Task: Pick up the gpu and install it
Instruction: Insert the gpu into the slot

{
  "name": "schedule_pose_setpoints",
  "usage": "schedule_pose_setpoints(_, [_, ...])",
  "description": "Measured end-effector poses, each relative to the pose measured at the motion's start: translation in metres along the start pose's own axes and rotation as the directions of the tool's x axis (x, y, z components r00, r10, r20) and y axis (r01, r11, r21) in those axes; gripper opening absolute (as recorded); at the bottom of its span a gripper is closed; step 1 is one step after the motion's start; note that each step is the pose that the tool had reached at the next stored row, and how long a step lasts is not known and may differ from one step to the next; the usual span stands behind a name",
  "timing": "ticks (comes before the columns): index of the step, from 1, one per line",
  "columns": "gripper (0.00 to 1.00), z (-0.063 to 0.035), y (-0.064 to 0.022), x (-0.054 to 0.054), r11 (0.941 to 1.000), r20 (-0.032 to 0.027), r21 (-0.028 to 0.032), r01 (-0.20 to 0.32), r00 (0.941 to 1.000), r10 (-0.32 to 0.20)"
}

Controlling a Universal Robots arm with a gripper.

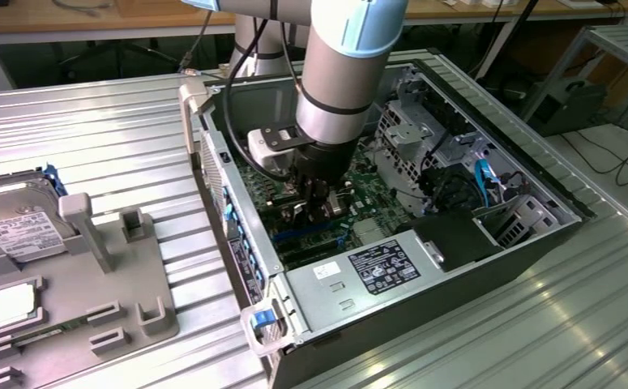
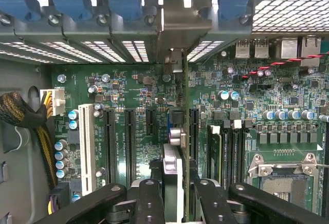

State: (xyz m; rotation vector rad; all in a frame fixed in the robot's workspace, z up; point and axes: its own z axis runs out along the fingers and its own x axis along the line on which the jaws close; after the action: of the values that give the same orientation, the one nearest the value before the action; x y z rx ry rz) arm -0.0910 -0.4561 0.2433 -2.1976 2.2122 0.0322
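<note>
The gpu [image 2: 173,158] shows edge-on in the wrist view as a thin upright card. Its silvery end bracket [image 2: 177,34] reaches up to the slotted rear wall of the case. My gripper [image 2: 174,196] is shut on the card, one black finger [image 2: 149,198] on each side. The card stands over the green motherboard [image 2: 128,95], in line with the black expansion slots [image 2: 131,142]; whether its edge sits in a slot is hidden. In the exterior view my gripper [image 1: 316,207] reaches down into the open computer case [image 1: 508,267], just above the motherboard [image 1: 373,198].
A white slot [image 2: 86,147] and a braided cable bundle [image 2: 20,111] lie beside the black slots, and the processor socket [image 2: 280,178] is on the other side. Left of the case in the exterior view, a grey fixture [image 1: 108,308] holds a hard drive [image 1: 16,219] and a processor chip [image 1: 13,304].
</note>
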Motion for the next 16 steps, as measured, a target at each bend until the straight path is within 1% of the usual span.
schedule_pose_setpoints(3, [0.28,-0.0004,0.0,0.0,1.0,0.0003,0.0002,0.0,1.0,0.0])
schedule_pose_setpoints(6, [0.28,-0.0036,0.0,-0.0001,1.0,0.0001,0.0,0.0,1.0,0.0])
schedule_pose_setpoints(16, [0.28,-0.0037,0.0001,0.0007,1.0,-0.0001,-0.0001,0.0,1.0,0.0])
